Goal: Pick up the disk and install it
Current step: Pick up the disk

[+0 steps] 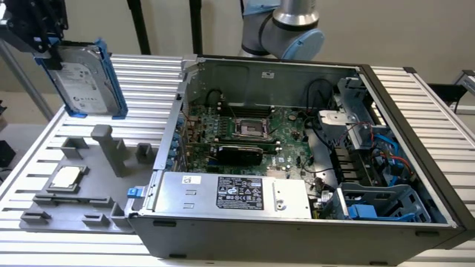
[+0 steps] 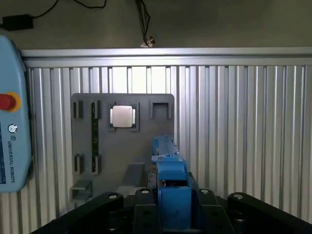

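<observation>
- The disk (image 1: 83, 80) is grasped by the gripper (image 1: 50, 51), which is clenched on the upper end of the blue carrier (image 1: 111, 83) that frames the disk
- The disk is held upright in the air at the exterior view's left, above the ribbed tabletop (image 1: 148, 72) and well apart from the open computer case (image 1: 245, 83)
- The picking up is judged as done, because the disk touches neither the tabletop nor the grey fixture plate (image 1: 97, 194) that lies under it
- The installing is judged as not yet done, because the disk is outside the case; the drive cage (image 1: 379, 203) with blue plastic parts is at the far side of the case from the disk, at the exterior view's right
- From the exterior view, the white label on the flat face of the disk can be read as present, and the inside of the case is given: the green motherboard (image 1: 245, 128) and the long silver power supply (image 1: 237, 192) with a black-and-white label
- From the wrist view, the narrow edge of the blue carrier is seen between the black gripper fingers (image 2: 112, 204), with the fixture plate straight beneath
- In the wrist view, a small square silver chip (image 2: 122, 117) is seated in a pocket of the plate, and a light blue teach pendant (image 2: 9, 122) with a red button lies beside the plate
</observation>
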`<state>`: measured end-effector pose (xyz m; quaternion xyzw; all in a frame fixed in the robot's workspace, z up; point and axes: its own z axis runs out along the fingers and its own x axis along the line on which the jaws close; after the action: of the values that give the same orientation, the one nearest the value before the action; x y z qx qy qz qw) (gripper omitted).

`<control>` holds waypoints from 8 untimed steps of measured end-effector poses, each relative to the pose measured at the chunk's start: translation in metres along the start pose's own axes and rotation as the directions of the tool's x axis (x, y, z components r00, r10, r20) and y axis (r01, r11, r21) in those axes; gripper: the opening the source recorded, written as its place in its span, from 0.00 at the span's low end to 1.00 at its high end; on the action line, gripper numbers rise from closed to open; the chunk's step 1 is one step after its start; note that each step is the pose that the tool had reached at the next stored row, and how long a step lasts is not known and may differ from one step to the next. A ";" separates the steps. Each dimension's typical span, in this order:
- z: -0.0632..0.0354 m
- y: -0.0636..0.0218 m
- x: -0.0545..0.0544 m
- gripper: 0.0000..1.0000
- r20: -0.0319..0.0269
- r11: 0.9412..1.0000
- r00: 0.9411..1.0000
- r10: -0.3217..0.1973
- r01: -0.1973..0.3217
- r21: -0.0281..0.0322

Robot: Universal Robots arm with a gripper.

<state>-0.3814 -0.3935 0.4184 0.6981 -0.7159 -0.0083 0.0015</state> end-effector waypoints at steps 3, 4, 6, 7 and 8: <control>-0.0129 -0.0136 0.000 0.33 0.005 1.000 1.000 0.000 0.000 0.000; -0.0172 -0.0181 0.000 0.33 0.007 1.000 1.000 0.000 0.000 0.000; -0.0258 -0.0269 0.001 0.33 0.009 1.000 1.000 0.000 0.000 -0.001; -0.0300 -0.0314 0.001 0.33 0.011 1.000 1.000 0.000 0.000 -0.001; -0.0342 -0.0359 0.001 0.33 0.012 1.000 1.000 0.000 0.000 -0.001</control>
<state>-0.3451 -0.3961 0.4521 0.6982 -0.7158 -0.0127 -0.0024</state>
